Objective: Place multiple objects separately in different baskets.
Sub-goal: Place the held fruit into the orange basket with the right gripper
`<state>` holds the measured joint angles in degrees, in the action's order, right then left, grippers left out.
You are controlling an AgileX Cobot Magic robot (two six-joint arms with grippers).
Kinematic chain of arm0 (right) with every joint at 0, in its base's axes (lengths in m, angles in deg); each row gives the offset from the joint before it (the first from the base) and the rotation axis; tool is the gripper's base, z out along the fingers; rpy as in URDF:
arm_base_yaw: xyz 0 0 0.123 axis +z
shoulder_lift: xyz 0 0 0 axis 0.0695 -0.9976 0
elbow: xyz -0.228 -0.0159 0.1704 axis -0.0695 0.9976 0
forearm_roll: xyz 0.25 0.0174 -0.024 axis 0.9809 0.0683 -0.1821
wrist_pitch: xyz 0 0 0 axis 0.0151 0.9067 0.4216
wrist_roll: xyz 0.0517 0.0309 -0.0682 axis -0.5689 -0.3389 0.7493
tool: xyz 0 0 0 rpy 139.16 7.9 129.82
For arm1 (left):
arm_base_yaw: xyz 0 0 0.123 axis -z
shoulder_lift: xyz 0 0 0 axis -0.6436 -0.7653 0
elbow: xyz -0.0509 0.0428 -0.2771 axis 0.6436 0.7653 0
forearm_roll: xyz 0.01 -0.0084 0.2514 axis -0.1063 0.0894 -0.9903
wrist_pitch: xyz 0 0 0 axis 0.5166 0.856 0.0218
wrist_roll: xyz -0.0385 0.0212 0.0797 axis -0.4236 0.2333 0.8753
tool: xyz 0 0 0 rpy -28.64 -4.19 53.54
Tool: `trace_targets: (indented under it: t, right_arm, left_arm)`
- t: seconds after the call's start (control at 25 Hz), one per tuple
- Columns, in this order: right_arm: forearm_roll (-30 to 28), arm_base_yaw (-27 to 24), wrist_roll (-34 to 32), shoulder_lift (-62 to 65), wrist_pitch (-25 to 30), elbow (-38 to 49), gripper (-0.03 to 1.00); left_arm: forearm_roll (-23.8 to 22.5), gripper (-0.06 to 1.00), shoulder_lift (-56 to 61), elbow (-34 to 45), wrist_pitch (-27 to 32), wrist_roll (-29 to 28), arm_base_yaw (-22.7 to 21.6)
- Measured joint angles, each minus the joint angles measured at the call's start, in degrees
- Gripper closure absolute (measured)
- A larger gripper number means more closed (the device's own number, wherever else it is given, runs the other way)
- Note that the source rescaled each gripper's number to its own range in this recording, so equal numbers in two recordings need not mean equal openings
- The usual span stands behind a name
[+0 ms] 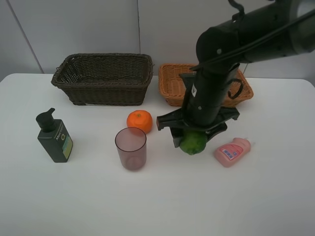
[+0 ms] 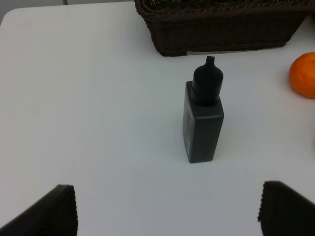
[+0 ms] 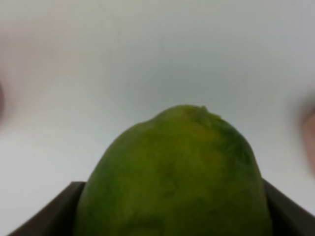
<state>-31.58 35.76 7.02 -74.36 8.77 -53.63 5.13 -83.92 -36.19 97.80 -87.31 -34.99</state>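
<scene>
Pinches round green lime-like fruit (image 1: 194, 143) with right gripper (image 1: 193, 138), between translucent mauve cup (image 1: 131, 147) and small pink bottle (image 1: 232, 151); holds left gripper (image 2: 167, 209) spread, empty; risks losing it on lifting, curved skin slippery.

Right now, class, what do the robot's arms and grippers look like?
The right arm is glossy black with rounded links, a looping black cable, and a white label. The right gripper has a flat black crossbar; the left gripper has dark ribbed fingers.
</scene>
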Motion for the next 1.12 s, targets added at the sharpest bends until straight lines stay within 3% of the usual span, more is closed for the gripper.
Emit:
trace_targets:
  t: [0.28,0.56,0.88,1.12]
  right_arm:
    - [-0.1,-8.1,10.8,-2.0,3.6,-13.0,0.74]
    - [-2.4,-15.9,19.5,-8.2,3.8,-24.2,0.74]
    - [-6.9,-24.6,20.5,-12.9,-3.3,-26.2,0.74]
    - [-7.6,-27.5,20.5,-16.2,-9.5,-26.2,0.74]
  left_arm:
    - [0.0,-0.02,0.0,0.0,0.0,0.0,0.0]
    - [0.0,-0.02,0.0,0.0,0.0,0.0,0.0]
    - [0.0,-0.02,0.0,0.0,0.0,0.0,0.0]
    - [0.0,-0.02,0.0,0.0,0.0,0.0,0.0]
